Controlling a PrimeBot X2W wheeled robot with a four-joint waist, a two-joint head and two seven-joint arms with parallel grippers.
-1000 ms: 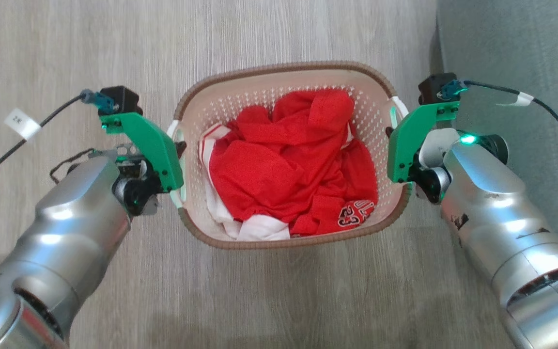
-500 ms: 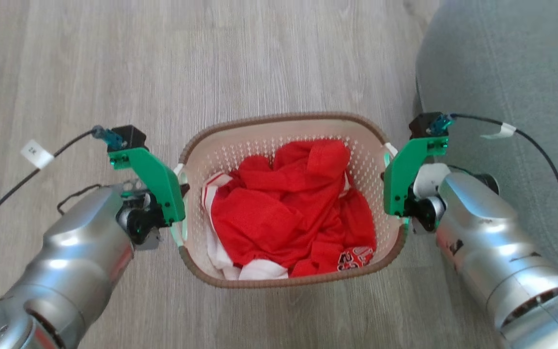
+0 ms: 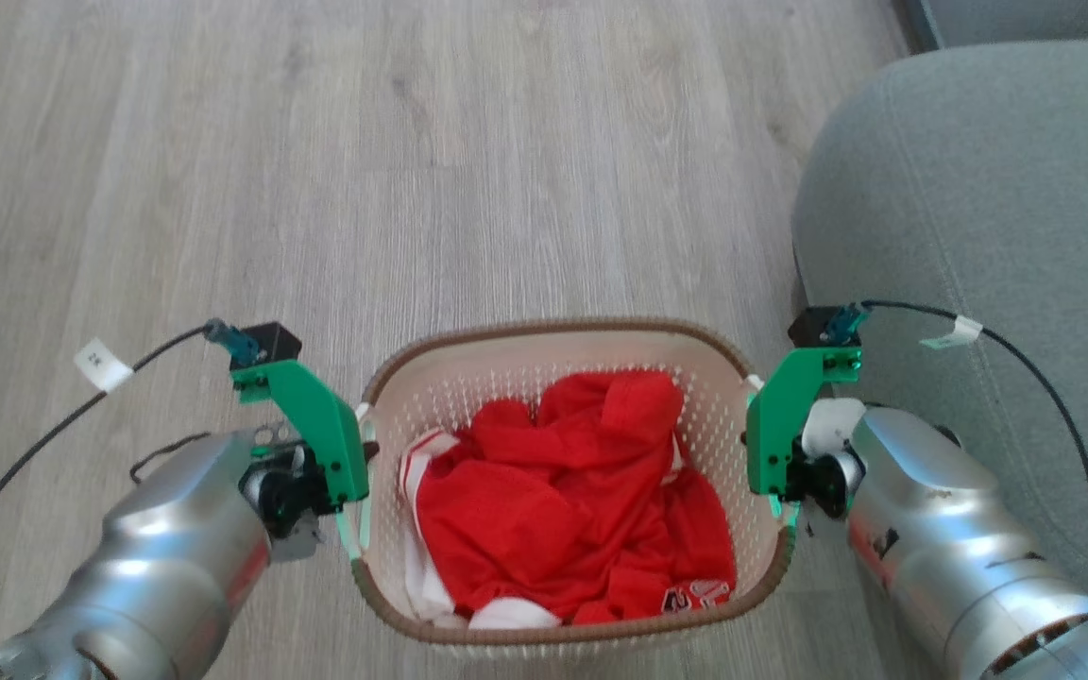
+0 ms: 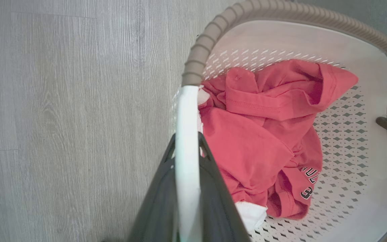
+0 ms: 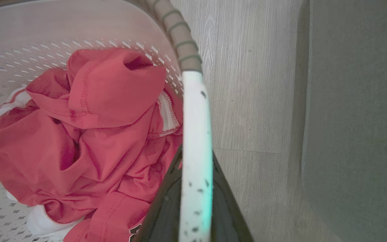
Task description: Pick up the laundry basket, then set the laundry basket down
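Laundry basket (image 3: 553, 327): cream, perforated walls, brown ribbed rim; low in the middle of the head view, held between the two arms
Basket position: over the wood floor (image 3: 412, 189), long sides running left to right; whether its base touches the floor cannot be told
Contents: crumpled red clothes (image 3: 553, 510) fill most of the inside, with some white fabric (image 3: 506, 616) at the near edge and dark lettering on one red fold
Left handle (image 4: 186, 117): white bar on the basket's left side, running straight between the dark fingers (image 4: 213, 188)
Left gripper (image 4: 186, 148): fingers drawn together and clamped on the left handle, one on each side of the bar
Right handle (image 5: 195, 111): white bar with dark specks, joined to the brown rim at its far end
Right gripper (image 5: 197, 161): fingers pressed against both sides of the right handle, gripping it
Arms: silver forearms come in from the lower corners of the head view, each with a green bracket (image 3: 313, 425) at the wrist
Cables: a black cable (image 3: 34, 453) with a white tag trails from the left wrist; another runs from the right wrist
Sofa (image 3: 978, 236): grey, on the basket's right, close behind the right arm
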